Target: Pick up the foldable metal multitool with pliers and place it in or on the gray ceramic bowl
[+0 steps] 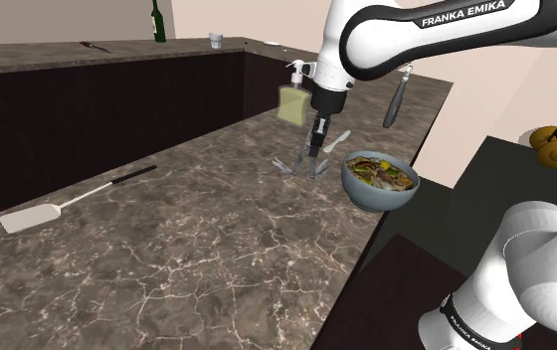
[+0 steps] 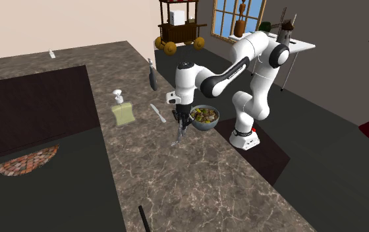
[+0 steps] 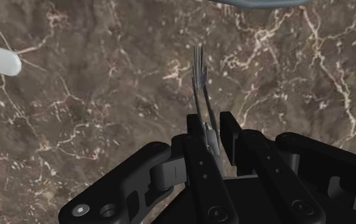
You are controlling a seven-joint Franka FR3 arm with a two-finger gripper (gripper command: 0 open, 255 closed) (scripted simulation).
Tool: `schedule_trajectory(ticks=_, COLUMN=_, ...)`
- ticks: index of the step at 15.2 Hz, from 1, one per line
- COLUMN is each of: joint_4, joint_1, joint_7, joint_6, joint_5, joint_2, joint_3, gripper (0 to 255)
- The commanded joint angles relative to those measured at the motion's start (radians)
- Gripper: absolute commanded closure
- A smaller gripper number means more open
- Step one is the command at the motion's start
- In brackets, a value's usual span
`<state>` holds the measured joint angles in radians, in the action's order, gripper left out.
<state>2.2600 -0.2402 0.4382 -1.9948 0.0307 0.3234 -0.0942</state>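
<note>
Gripper (image 1: pixel 315 151) points down, clasping multitool (image 1: pixel 299 166) beside bowl (image 1: pixel 378 198).

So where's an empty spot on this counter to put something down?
The widest bare stretch of the counter lies between the spatula and the bowl. It is crowded around the claw, where the multitool, the soap bottle and the bowl are close together.
</note>
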Motion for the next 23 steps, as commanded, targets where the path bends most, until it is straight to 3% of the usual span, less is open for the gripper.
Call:
schedule_trajectory(ticks=1, joint_4=0.0, joint_1=0.0, joint_7=0.0, joint_6=0.0, joint_5=0.0, joint_2=0.0, joint_3=0.0, gripper=255)
schedule_trajectory(ticks=23, joint_4=-0.278, joint_1=-0.002, joint_7=0.001, joint_6=0.283, joint_5=-0.003, joint_2=0.005, joint_3=0.005, gripper=255)
